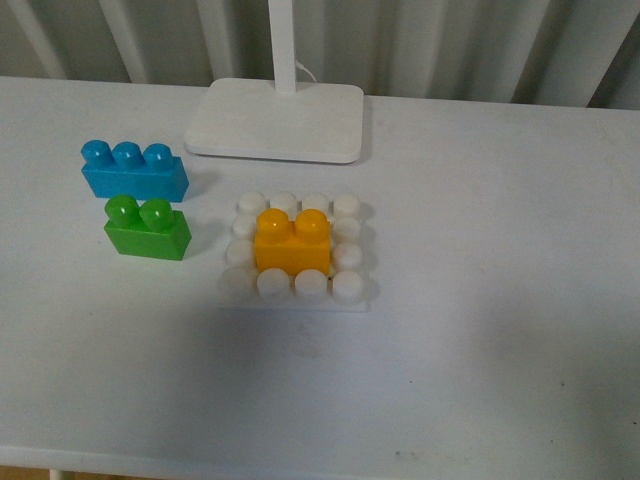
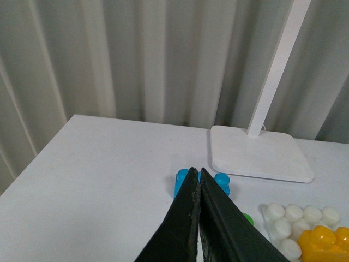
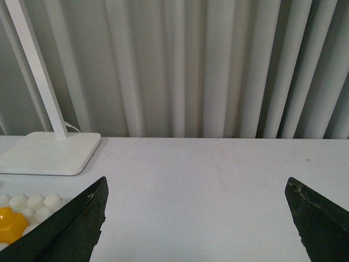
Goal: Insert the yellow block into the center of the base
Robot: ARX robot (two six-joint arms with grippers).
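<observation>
Your yellow block (image 1: pixel 292 243) already sits on the base (image 1: pixel 352 292) center, long axis running 9 to 3 o'clock, with neither arm in the front view. Your left gripper (image 2: pixel 197 180) has jaws pressed together, empty; your right gripper (image 3: pixel 196 218) has jaws wide, empty. The block lies between them, neither clearly nearer. Beyond, at 10 o'clock on the bench (image 1: pixel 500 330), stand the green brick (image 1: pixel 147 228) and blue brick (image 1: pixel 133 170).

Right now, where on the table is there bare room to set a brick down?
Bare white table spans the robot's right of the white studded base plate and the near strip. Crowded on the left: blue three-stud brick, green two-stud brick, and white lamp foot behind.
</observation>
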